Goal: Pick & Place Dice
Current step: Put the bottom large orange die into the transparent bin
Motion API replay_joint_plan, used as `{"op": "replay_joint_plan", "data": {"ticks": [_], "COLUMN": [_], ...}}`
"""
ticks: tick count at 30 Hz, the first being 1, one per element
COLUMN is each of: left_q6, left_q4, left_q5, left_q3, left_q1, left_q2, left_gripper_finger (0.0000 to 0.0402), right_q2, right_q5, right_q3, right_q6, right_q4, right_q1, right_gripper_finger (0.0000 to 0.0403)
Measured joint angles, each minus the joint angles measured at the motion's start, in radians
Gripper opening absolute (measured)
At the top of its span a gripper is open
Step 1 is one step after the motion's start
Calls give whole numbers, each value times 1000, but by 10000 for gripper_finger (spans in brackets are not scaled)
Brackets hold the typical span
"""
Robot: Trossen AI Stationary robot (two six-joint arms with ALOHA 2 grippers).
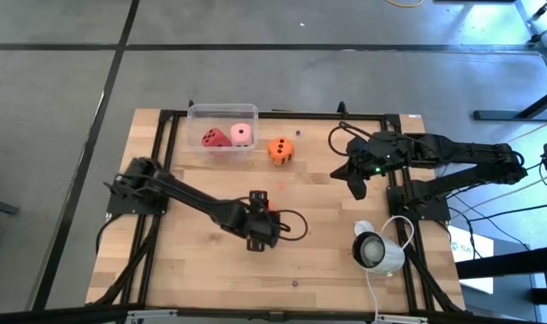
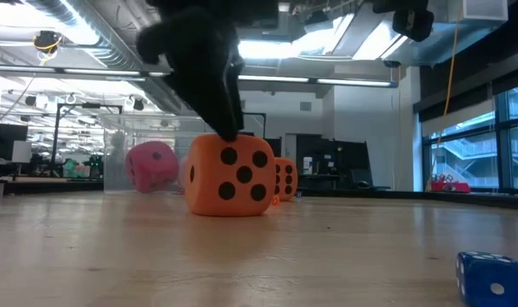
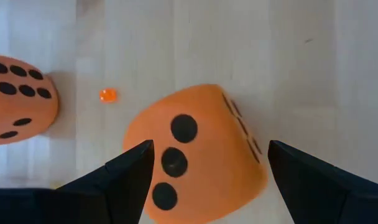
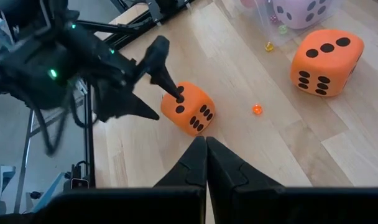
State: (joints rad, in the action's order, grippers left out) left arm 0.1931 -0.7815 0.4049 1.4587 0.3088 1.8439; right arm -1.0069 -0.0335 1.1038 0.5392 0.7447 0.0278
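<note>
A wooden counter (image 1: 327, 261) is carrying four large dice: red (image 1: 216, 139) and pink (image 1: 242, 135) sitting in a clear bin (image 1: 221, 112), two orange outside. One orange die (image 1: 281, 150) is lying just beside the bin; the left end effector (image 3: 207, 163) is straddling the other (image 3: 195, 152), released. The right end effector (image 4: 206, 163) is hovering clenched, empty.

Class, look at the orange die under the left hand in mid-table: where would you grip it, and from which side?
Grip two opposite flat side faces, coming straight down from above. The die sits flat on the table with free space around it, and its corners are rounded, so the flat faces probably hold best. The left hand is open over it.
</note>
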Motion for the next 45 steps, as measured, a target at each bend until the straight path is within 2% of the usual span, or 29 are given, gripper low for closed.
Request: {"op": "replay_joint_plan", "data": {"ticks": [6, 11, 17, 23, 28, 35, 45], "left_q6": [79, 138, 286, 320, 329, 301, 293], "left_q4": [-143, -160, -168, -197, -221, -222, -218], "left_q5": [113, 67, 138, 73, 72, 94, 92], "left_q3": [142, 168, 167, 167, 170, 170, 169], "left_q1": [0, 6, 19, 10, 0, -3, -5], "left_q2": [121, 192, 249, 311, 350, 354, 354], "left_gripper_finger": [308, 308, 308, 301, 248, 108, 106], "right_q2": [0, 0, 0, 0, 0, 0, 0], "right_q5": [0, -5, -8, -8, -8, -8, -8], "right_q3": [0, 0, 0, 0, 0, 0, 0], "right_q6": [0, 1, 0, -1, -1, -5, -24], "right_q4": [5, 6, 21, 22, 22, 21, 20], "right_q1": [0, 0, 0, 0, 0, 0, 0], "right_gripper_finger": [0, 0, 0, 0, 0, 0, 0]}}
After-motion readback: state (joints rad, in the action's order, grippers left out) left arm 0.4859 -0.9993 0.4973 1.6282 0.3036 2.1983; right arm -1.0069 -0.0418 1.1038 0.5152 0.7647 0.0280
